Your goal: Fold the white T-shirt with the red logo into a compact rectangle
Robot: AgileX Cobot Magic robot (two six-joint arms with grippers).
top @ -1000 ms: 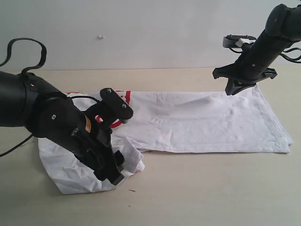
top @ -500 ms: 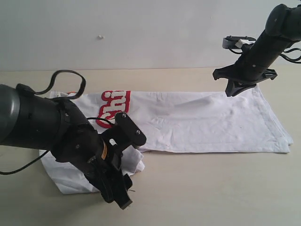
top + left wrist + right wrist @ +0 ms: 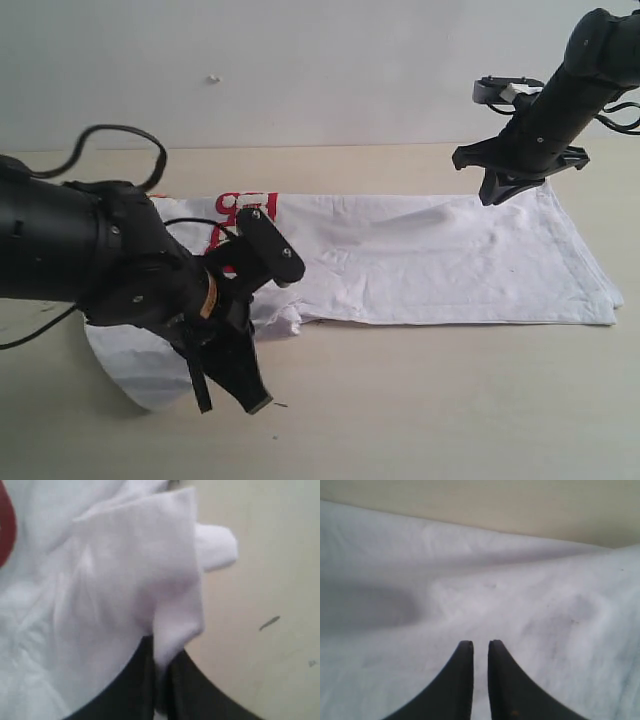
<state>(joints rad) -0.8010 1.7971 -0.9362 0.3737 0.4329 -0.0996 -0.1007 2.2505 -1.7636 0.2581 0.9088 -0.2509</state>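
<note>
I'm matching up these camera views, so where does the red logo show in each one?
Exterior: red logo at the T-shirt's left end, partly hidden.
Left wrist: a red sliver at the frame's edge.
Right wrist: not in it.
Shared landmark: the T-shirt's white cloth, in all three.

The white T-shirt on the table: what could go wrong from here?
1. The left hand pinches only a narrow fold of the white T-shirt, so the cloth might slip out once it is lifted.
2. The cloth around that hand is bunched, so a fold from here may turn out lopsided.
3. The right hand sits nearly shut at the shirt's far edge. Lowering it onto the cloth could wrinkle the smooth part.
</note>
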